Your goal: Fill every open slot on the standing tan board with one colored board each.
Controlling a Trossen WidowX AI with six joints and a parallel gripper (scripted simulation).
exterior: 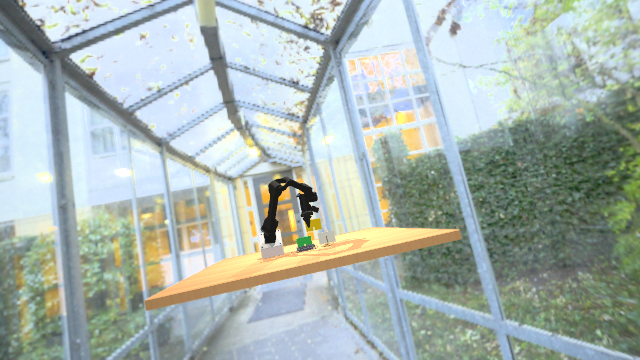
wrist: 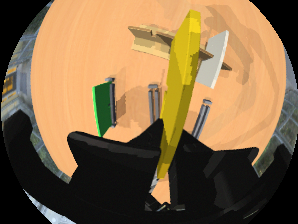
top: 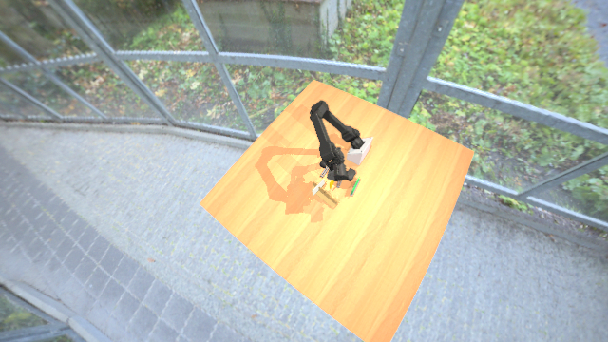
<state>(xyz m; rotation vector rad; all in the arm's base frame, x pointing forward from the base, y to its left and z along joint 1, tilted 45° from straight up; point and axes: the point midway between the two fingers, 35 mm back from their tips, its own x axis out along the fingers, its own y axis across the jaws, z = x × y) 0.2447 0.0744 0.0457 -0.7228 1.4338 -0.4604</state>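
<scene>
Yellow board clamped in the gripper [exterior: 308, 225] [wrist: 167, 165]
The yellow board [exterior: 314, 224] [wrist: 182, 75] is raised above the table [top: 380, 228] [exterior: 350, 250] [wrist: 65, 65]; 1 white board [top: 318, 186] [exterior: 326, 237] [wrist: 214, 61] crosses the tan board [top: 328, 196] [wrist: 150, 42], and 1 green board [top: 355, 186] [exterior: 304, 243] [wrist: 102, 110] stands in its holder [exterior: 306, 248] [wrist: 113, 102].

Wood-topped table, boards and holders grouped.

On my feed: pale wood table [top: 380, 228] [exterior: 350, 250] [wrist: 60, 65], straight grain. On it, tan board [top: 326, 196] [wrist: 150, 42] stands, white board [top: 318, 186] [exterior: 326, 237] [wrist: 214, 60] crosswise to it; green board [top: 355, 186] [exterior: 304, 241] [wrist: 102, 107] upright in its holder, two grey holders nearby; arm's white base [top: 359, 154] [exterior: 272, 250].
</scene>
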